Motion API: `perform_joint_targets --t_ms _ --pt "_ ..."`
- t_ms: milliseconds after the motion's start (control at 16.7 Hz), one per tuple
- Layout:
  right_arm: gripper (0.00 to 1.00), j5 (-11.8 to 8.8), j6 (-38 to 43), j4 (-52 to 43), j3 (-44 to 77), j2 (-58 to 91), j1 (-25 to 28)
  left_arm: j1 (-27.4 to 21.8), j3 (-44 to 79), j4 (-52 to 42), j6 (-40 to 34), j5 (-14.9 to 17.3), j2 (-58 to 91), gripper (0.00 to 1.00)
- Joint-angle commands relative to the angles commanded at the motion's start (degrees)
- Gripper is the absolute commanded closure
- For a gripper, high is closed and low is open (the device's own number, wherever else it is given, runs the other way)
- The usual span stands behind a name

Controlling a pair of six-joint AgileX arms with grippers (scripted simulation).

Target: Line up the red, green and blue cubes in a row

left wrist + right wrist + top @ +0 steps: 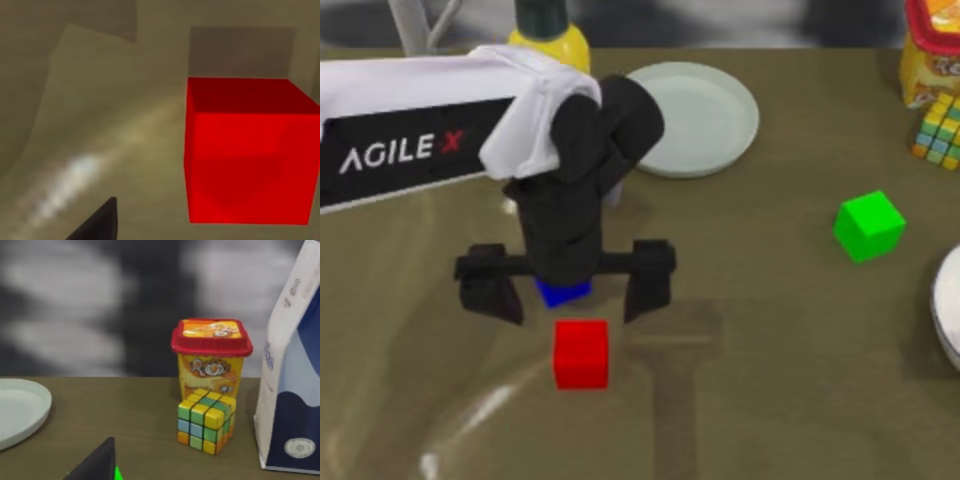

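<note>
"AGILE X" lettering on left arm

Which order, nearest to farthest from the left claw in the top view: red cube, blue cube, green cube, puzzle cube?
1. Blue cube, between the fingers of the left claw.
2. Red cube, just beside it.
3. Green cube, right side.
4. Puzzle cube, far right edge.

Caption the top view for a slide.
Left claw open over the blue cube, red cube beside it, green cube far right.

"AGILE X" printed on left arm.
</note>
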Motion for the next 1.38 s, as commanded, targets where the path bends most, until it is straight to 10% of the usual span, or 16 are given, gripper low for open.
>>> perform_joint_targets --t_ms 660,1380 --pt "0.00 -0.1 -0.7 -5.8 8.8 8.8 1.1 3.0 -6.4 2.3 1.9 -0.2 -8.2 0.00" --pt "0.00 0.4 -6.2 -43.3 67.1 80.7 6.9 23.3 -51.3 27.6 17.6 -0.4 -58.9 0.00"
